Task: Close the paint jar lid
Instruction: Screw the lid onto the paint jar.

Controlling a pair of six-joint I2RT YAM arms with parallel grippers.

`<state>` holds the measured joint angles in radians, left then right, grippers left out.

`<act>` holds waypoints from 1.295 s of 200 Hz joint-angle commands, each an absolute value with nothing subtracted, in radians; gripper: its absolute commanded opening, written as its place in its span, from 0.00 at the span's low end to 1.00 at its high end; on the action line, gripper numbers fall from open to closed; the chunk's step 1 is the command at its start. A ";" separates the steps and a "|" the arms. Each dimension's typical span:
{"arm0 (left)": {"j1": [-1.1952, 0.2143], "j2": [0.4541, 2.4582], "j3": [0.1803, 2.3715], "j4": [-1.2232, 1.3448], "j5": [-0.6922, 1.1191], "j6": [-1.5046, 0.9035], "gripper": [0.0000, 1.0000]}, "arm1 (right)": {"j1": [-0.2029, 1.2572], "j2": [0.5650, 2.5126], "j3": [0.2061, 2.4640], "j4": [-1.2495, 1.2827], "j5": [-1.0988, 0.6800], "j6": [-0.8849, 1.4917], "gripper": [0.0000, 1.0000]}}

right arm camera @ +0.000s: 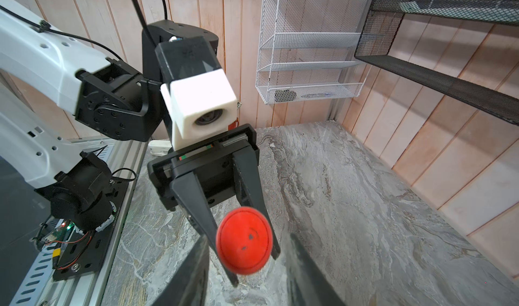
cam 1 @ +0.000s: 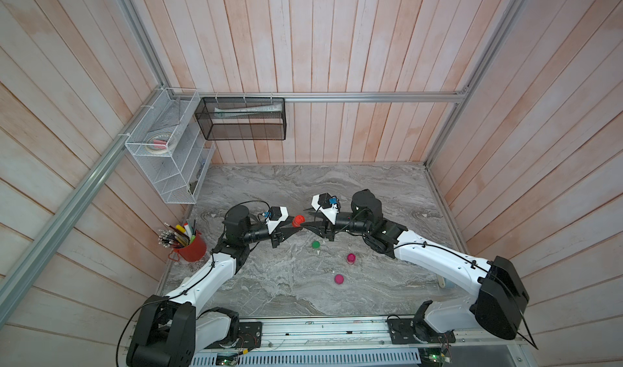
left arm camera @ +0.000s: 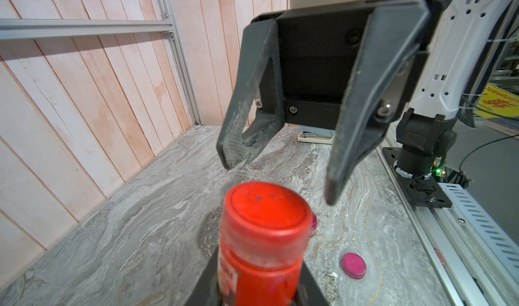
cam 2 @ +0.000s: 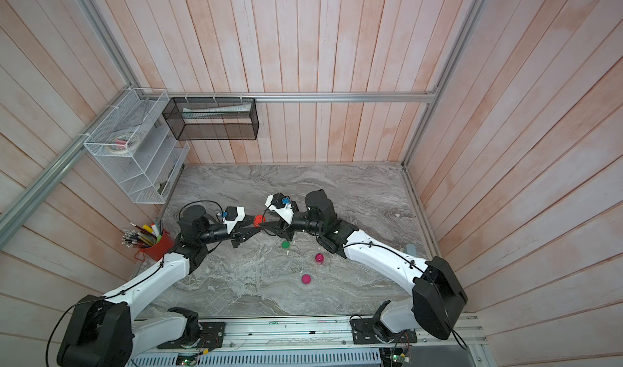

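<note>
The red paint jar (cam 1: 298, 220) (cam 2: 259, 220) is held off the table, tilted, with its red lid (left arm camera: 265, 209) (right arm camera: 244, 240) sitting on its neck. My left gripper (cam 1: 292, 226) (left arm camera: 258, 290) is shut on the jar's body (left arm camera: 261, 265). My right gripper (cam 1: 308, 223) (left arm camera: 283, 172) (right arm camera: 250, 285) faces the lid head-on and is open. One finger (left arm camera: 233, 150) stands just beyond the lid's top and clear of it. In the right wrist view the lid lies between my right jaws with a gap on each side.
On the marble table (cam 1: 371, 186) a green lid (cam 1: 316, 245), a pink jar (cam 1: 351, 258) and a pink lid (cam 1: 339, 278) lie below the grippers. A red cup of pencils (cam 1: 188, 247) stands at the left edge. A white wire rack (cam 1: 168, 153) and a black mesh basket (cam 1: 241, 119) hang on the walls.
</note>
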<state>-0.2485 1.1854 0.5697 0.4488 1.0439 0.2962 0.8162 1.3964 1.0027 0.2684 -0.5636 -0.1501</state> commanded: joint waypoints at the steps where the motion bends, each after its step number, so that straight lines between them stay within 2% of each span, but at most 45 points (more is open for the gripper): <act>1: -0.247 1.180 0.592 0.449 1.058 0.306 0.28 | 0.818 1.415 1.040 0.262 -0.588 -0.145 0.45; 259: -0.247 1.166 0.581 0.474 1.024 0.304 0.28 | 0.864 1.487 1.093 0.203 -0.485 -0.137 0.30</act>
<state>-0.2443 1.1854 0.5697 0.4412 1.0332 0.2962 0.8474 1.4567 1.0588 0.2375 -0.5278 -0.1501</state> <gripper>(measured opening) 0.330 0.349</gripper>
